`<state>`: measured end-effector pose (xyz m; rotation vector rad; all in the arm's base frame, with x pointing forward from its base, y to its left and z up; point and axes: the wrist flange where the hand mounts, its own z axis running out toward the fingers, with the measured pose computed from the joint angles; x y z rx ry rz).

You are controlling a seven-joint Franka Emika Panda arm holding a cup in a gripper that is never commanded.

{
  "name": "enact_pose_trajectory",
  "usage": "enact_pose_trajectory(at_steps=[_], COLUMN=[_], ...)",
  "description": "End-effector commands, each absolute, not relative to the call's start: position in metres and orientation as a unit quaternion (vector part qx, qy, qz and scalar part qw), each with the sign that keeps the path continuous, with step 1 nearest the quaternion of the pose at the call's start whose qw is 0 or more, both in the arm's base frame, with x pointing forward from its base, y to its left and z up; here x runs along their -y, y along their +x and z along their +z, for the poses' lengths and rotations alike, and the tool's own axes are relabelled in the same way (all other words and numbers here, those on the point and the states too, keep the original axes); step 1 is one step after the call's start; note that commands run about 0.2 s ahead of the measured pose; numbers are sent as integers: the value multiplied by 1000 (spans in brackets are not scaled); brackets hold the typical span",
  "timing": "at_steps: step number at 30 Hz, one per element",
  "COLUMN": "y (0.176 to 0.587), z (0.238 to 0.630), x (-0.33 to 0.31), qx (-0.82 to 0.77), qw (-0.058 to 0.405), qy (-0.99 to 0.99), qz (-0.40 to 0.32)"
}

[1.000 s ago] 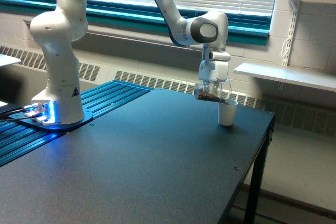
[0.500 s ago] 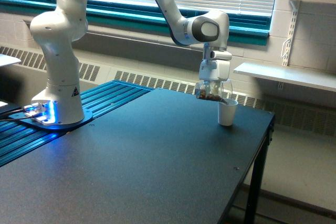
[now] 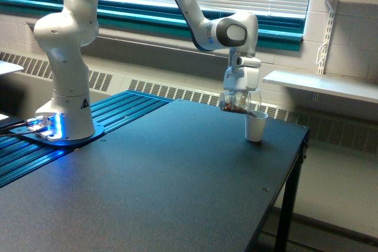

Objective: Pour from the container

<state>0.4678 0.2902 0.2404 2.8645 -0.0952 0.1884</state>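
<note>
In the exterior view my gripper point(image 3: 238, 91) hangs down from the wrist and is shut on the container point(image 3: 237, 102), a small clear cup lying tipped on its side with brown granular bits along its lower wall. Its mouth points toward the exterior view's right, right over the rim of a white paper cup point(image 3: 255, 127) that stands upright on the dark table point(image 3: 153, 175). I cannot make out any bits falling.
The arm's white base point(image 3: 65, 87) stands on blue rails at the exterior view's left. The table's right edge point(image 3: 295, 163) drops off just past the white cup. A white shelf point(image 3: 322, 84) juts from the wall behind.
The container has not visibly tipped further or shifted toward the white cup; the scene is the same.
</note>
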Motion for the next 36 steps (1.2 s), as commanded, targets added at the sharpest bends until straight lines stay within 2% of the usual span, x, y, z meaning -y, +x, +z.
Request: enact_pose_trajectory(at_steps=[1,36], y=[466,467], z=[240,239], x=[-295,-304], qx=[16,-12], qw=[141,159], qy=[988,985], qz=[65,59])
